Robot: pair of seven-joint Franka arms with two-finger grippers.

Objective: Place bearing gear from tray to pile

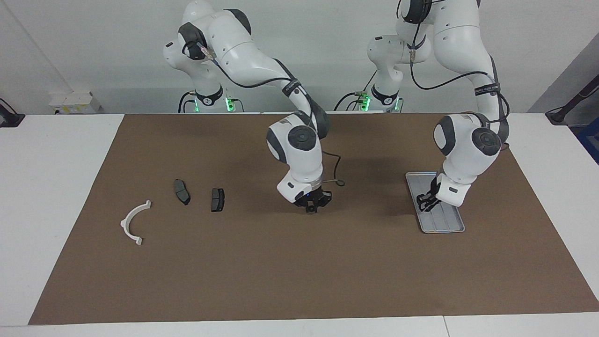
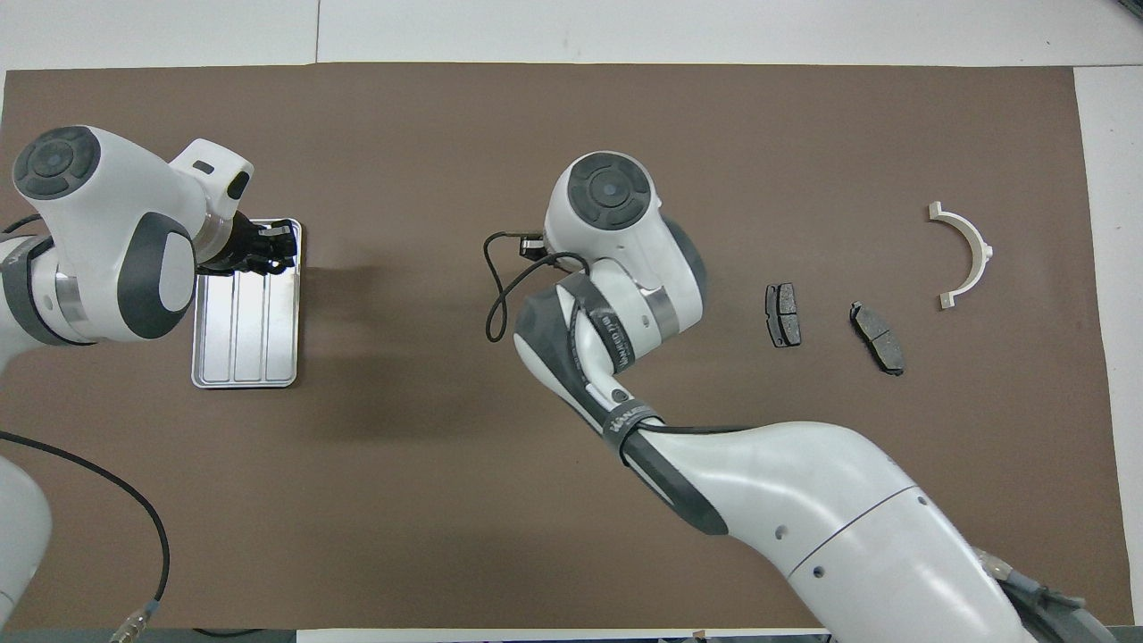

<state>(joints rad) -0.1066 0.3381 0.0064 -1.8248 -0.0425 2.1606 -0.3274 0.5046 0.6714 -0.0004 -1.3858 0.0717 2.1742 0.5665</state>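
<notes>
- One tray (image 1: 444,225) is seen on the brown mat (image 1: 299,271) of the surface, toward the left arm's end; its ridged floor shows bare where it is not covered by the arm.
- The left claw (image 1: 425,202) is held low over the tray's end nearer the robots — whether it is wide or narrow cannot be told.
- The right claw (image 1: 310,208) is held just above bare mat between tray and pile, drawn narrow around one small dark part, taken to be the bearing gear (image 1: 310,210).
- The pile is counted as three — two dark pads (image 1: 182,191) (image 1: 217,199) side by side, and one white bracket (image 1: 125,222) nearest the right arm's end.
</notes>
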